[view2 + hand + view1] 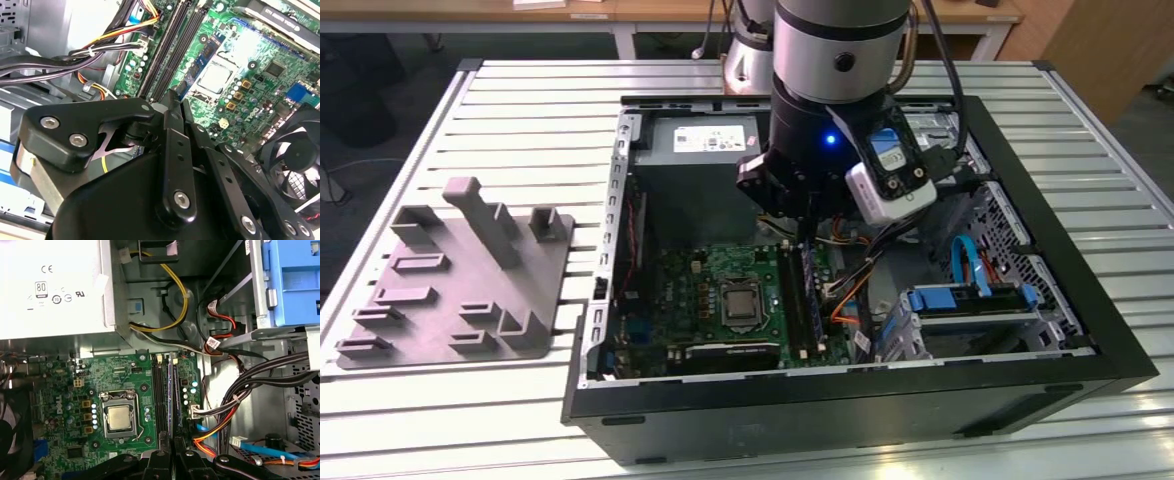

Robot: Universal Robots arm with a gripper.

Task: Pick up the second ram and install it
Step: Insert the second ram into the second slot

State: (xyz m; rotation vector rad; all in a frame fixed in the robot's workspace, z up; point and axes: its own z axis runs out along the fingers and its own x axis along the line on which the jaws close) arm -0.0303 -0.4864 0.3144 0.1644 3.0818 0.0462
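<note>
In the first wrist view the second ram (170, 395) is a thin dark stick seen edge-on. It runs along the black memory slots (161, 395) of the green motherboard (120, 375) and into the narrow gap between my fingertips. My gripper (173, 456) is shut on it. In the second wrist view the black fingers meet at the gripper (172, 98) right over the slots (170, 50). In the exterior view the gripper (797, 232) hangs inside the open computer case, above the far end of the slots (798, 300). Whether the stick sits in a slot I cannot tell.
The grey power supply (700, 150) lies behind the board. Bundled cables (250, 385) and a blue drive bay (967, 300) crowd the exterior view's right. A fan (295, 170) sits by the board. The grey slotted plate (467, 290) rests on the table left of the case.
</note>
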